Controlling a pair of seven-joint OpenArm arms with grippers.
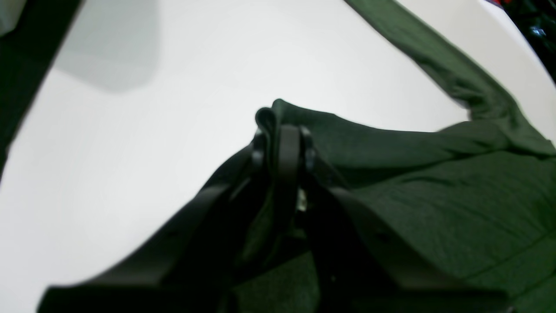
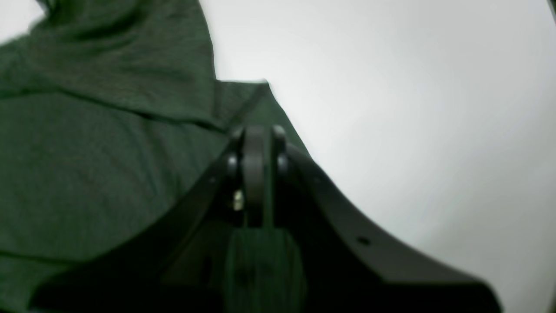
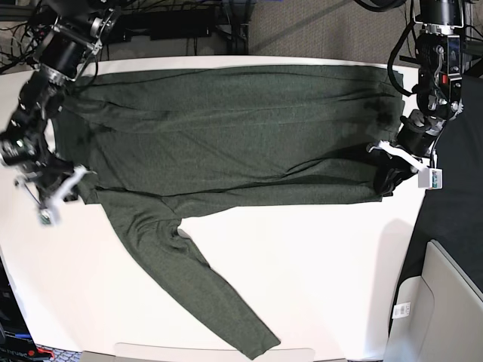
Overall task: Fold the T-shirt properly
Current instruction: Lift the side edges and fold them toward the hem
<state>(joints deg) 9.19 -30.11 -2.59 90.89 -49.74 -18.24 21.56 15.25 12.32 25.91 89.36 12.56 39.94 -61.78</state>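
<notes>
Left gripper (image 1: pixel 282 130), in its wrist view, is clamped on a bunched edge of the one T-shirt (image 1: pixel 434 195), which spreads rightward over the white table (image 1: pixel 152 152). Right gripper (image 2: pixel 256 134), in its own wrist view, sits over a shirt corner with its jaws nearly together; whether it grips the fabric I cannot tell. From the base view, two arms flank the single shirt lying across the table's far half, one sleeve (image 3: pixel 204 286) trailing toward the near edge.
</notes>
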